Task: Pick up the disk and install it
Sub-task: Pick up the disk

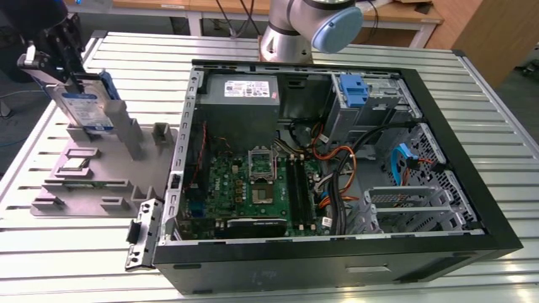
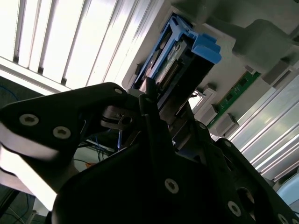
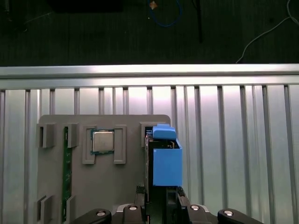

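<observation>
**Claw at the disk; disk upright in the grey fixture**

Claw (image 2: pixel 156 95) body, black with bolt heads, sits closest to the lens in the second wrist view. It is right up against the near edge of the disk (image 2: pixel 180 58). The claw is clamped on the drive.

- Disk: stands on edge in the grey fixture (image 1: pixel 84 189), label face visible in the exterior view, blue carrier frame around its edges. In the first wrist view it appears edge-on, with the blue carrier tab on the side away from the claw.
- Disk base: whether it is seated in its slot or lifted just clear cannot be resolved.
- Fixture: flat grey block with raised posts and pockets, lying on the slatted aluminium counter (image 1: pixel 76 252).
- Processor chip (image 3: pixel 103 141): sits in a pocket just beside the disk's slot.
- Green memory stick (image 3: pixel 67 172): lies in a groove further along the fixture.
- Computer case (image 1: pixel 337 265): open, on its side, on the same counter, to the exterior view's right of the fixture and near it.
- Inside the case: green motherboard (image 1: pixel 252 183), a grey power supply (image 1: pixel 244 95) with a white sticker at the far end, and bundled orange and black cables (image 1: pixel 337 170).
- Drive bay in the far corner holds a bare blue bracket (image 1: pixel 355 91).
- Arm (image 1: pixel 303 25): its grey and pale-blue joint rises behind the case.
</observation>
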Controlling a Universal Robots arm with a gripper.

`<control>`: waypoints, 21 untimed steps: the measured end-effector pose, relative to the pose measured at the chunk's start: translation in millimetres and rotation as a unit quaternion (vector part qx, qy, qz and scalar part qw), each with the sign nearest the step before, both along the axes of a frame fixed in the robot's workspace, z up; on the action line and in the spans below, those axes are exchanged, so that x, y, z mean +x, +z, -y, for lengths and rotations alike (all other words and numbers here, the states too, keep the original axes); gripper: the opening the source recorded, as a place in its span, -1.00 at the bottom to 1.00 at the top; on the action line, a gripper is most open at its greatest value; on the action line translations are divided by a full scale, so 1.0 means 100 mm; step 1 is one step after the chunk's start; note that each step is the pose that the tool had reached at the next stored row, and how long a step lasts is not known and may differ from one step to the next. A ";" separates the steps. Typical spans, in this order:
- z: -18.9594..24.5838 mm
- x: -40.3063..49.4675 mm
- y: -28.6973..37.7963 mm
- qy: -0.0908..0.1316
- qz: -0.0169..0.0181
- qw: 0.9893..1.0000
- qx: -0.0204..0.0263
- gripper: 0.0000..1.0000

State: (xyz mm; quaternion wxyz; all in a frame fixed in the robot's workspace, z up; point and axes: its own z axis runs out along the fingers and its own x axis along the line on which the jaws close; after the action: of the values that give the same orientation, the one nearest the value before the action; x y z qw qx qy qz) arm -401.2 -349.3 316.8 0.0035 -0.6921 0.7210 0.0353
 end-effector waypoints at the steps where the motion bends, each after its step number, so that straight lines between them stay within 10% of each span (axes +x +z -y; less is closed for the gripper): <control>1: 0.000 0.000 0.024 0.000 0.000 1.000 0.000 -0.30; 10: 0.000 0.000 0.314 0.000 0.000 1.000 0.000 -0.30; 21: 0.000 0.000 0.333 0.000 0.000 1.000 0.000 -0.30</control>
State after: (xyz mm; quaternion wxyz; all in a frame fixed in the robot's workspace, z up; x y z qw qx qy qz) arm -401.2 -349.3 350.1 0.0035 -0.6921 0.7209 0.0353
